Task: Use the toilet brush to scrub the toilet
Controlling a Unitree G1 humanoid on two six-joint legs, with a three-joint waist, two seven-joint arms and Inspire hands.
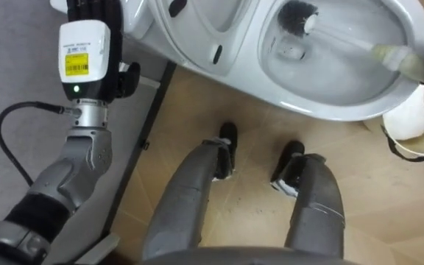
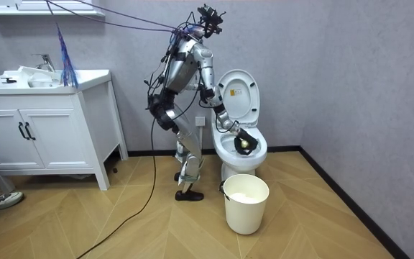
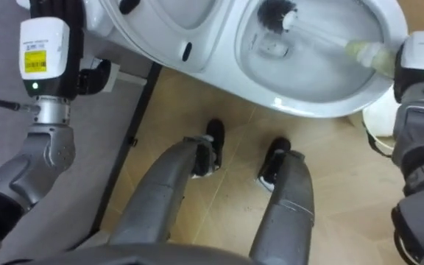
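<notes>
Two hands show: left hand [image 1: 93, 10] is up at far left, grip state cannot be told. The brush [image 1: 298, 18] head sits inside the toilet [image 1: 330, 110]; right hand [image 2: 239, 134] is closed round its handle. Hazard: a fast stroke could fling water over the rim.

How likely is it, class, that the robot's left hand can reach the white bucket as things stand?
Probably not: the left hand is up beside the toilet lid, and the white bucket stands on the robot's right, past the toilet bowl.
</notes>
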